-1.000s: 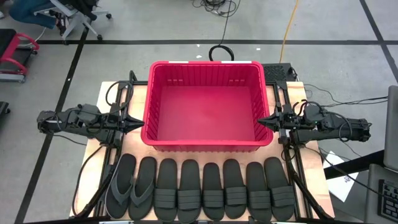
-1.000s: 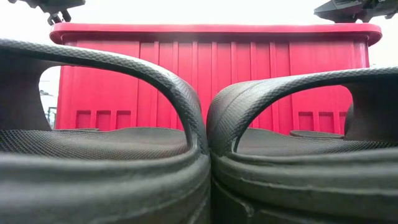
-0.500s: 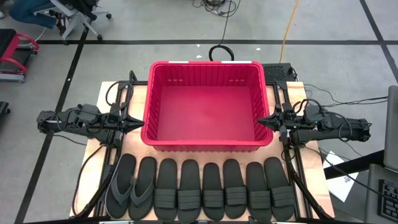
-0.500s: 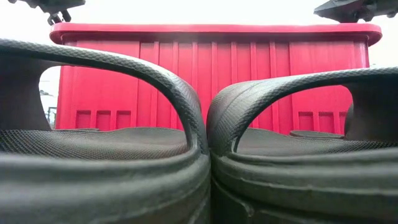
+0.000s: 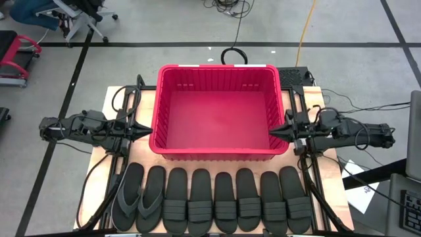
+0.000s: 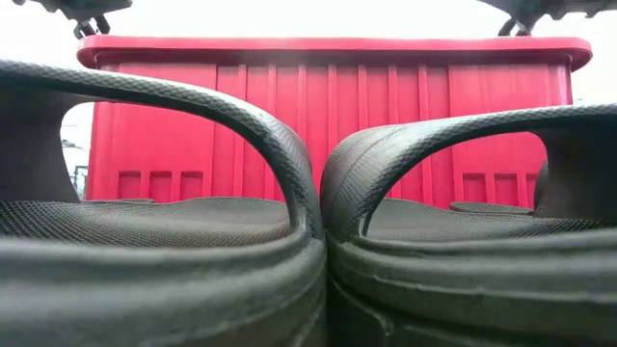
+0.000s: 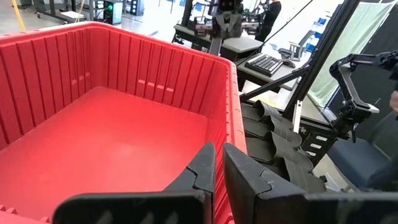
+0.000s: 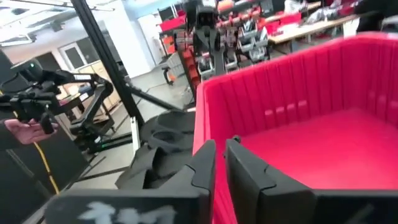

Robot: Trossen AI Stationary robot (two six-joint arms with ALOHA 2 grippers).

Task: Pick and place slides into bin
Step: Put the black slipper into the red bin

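Observation:
The red bin [image 5: 217,153] stands in the middle of the table, with nothing in it. A row of several black slides [image 5: 223,201] lies sole-down along the near edge, with the two thong-strapped ones [image 5: 138,197] at the left end. In the low view, two slides [image 6: 193,251] fill the foreground before the bin's wall [image 6: 328,116]. My left gripper [image 5: 141,130] hovers shut at the bin's left wall, its fingertips [image 7: 219,158] over the rim. My right gripper [image 5: 272,133] hovers shut at the bin's right wall [image 8: 219,152]. Neither holds anything.
Black frame rails and cables run along both table sides [image 5: 118,164]. A black cable loop [image 5: 233,56] lies behind the bin. A keyboard [image 5: 411,207] and papers sit off the table's right side. Bare wood shows between the bin and the slides [image 5: 217,163].
My right gripper has turned a little at the bin's right wall, and its tip has swung slightly toward the near edge. In the low view it shows higher than before. The bin, the slides and my left gripper have kept still.

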